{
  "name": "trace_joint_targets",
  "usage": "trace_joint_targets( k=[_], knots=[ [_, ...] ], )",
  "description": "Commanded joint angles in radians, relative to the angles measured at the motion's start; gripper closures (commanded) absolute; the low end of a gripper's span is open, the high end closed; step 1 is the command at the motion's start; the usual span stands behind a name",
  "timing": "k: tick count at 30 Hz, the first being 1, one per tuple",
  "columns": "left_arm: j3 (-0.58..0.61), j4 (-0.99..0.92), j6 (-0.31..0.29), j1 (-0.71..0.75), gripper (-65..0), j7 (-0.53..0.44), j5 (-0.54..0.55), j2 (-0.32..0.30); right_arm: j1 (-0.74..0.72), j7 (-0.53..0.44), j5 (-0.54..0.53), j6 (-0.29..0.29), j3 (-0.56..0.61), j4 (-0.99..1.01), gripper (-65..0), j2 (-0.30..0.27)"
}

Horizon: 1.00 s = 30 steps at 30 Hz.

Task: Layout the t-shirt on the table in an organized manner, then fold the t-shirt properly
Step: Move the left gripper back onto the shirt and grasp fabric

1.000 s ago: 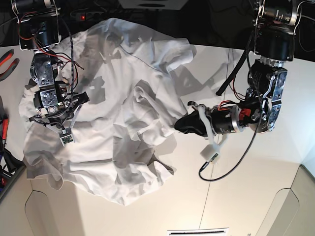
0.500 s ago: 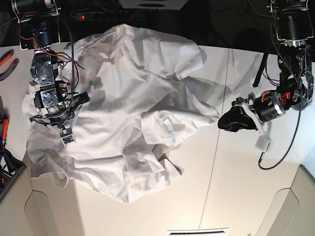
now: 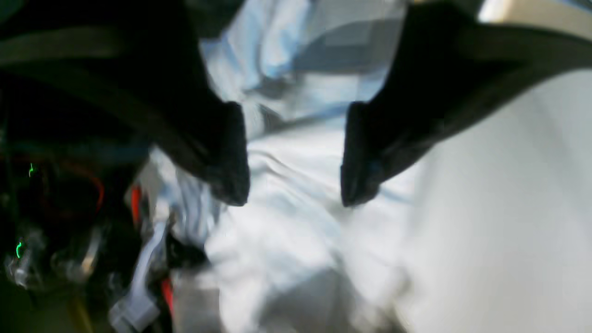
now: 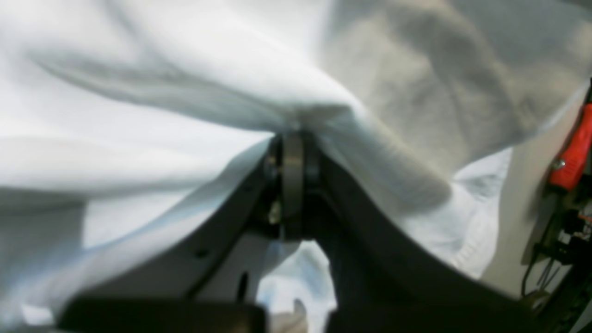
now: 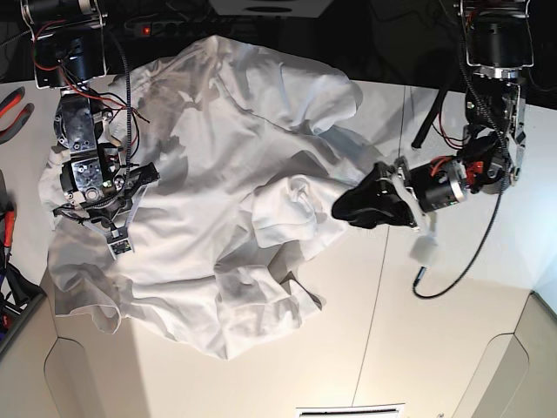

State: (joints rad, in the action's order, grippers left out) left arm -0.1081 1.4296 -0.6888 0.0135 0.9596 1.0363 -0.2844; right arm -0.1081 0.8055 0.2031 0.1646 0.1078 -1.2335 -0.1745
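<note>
Left wrist, shirt: white cloth (image 3: 296, 240), blurred and creased, lies under and ahead of the left gripper (image 3: 295, 185).
Left wrist, gripper: dark fingers (image 3: 226, 157) stand wide apart, nothing between them.
Left wrist, table: bare white surface (image 3: 508, 222) on the right.
Right wrist, gripper: right gripper (image 4: 292, 134) is closed on a bunched fold of shirt (image 4: 185, 92).
Right wrist, nearby: red-handled tool (image 4: 573, 152) at the right edge.
Base, shirt: crumpled (image 5: 209, 209), spread over the table's (image 5: 452, 331) left half, long axis from top centre to bottom left.
Base, grippers: left (image 5: 348, 211) just beside the shirt's right edge; right (image 5: 117, 237) on the left side.
Base, nearby: red pliers (image 5: 12, 109) at the left edge.
</note>
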Motion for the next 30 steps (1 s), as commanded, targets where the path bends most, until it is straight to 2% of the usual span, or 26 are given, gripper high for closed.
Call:
trace_joint_targets(
  k=[1, 3, 6, 8, 14, 20, 26, 30],
  knots=[
    [0.02, 0.017, -0.009, -0.018, -37.2, -0.028, 0.015, -0.007, 0.015, 0.055, -0.05, 0.041, 0.006, 0.013, 0.0, 0.004],
    [0.075, 0.017, -0.009, -0.022, -37.2, -0.066, -0.031, 0.003, 0.015, 0.055, -0.05, 0.041, 0.006, 0.013, 0.0, 0.003],
    [0.136, 0.017, -0.009, -0.039, -37.2, -0.151, -0.18, 0.026, 0.015, 0.055, -0.05, 0.041, 0.005, 0.013, 0.0, 0.003],
    [0.168, 0.017, 0.029, -0.052, -37.2, -0.183, -0.267, 0.042, 0.015, 0.055, -0.05, 0.041, 0.005, 0.013, 0.0, 0.003],
    [0.229, 0.016, 0.09, -0.086, -37.2, -0.188, -0.36, 0.08, 0.015, 0.055, -0.05, 0.041, 0.005, 0.013, 0.0, 0.003],
    [0.232, 0.016, 0.166, -0.1, -37.2, -0.238, -0.547, 0.09, 0.016, 0.055, -0.05, 0.041, 0.006, 0.013, 0.0, 0.003],
    [0.233, 0.016, 0.181, -0.099, -37.2, -0.238, -0.569, 0.091, 0.015, 0.055, -0.057, 0.041, 0.006, 0.013, 0.0, 0.004],
    [0.251, 0.015, 0.181, -0.099, -37.2, -0.237, -0.532, 0.091, 0.015, 0.055, -0.058, 0.041, 0.006, 0.013, 0.0, 0.004]
  ],
)
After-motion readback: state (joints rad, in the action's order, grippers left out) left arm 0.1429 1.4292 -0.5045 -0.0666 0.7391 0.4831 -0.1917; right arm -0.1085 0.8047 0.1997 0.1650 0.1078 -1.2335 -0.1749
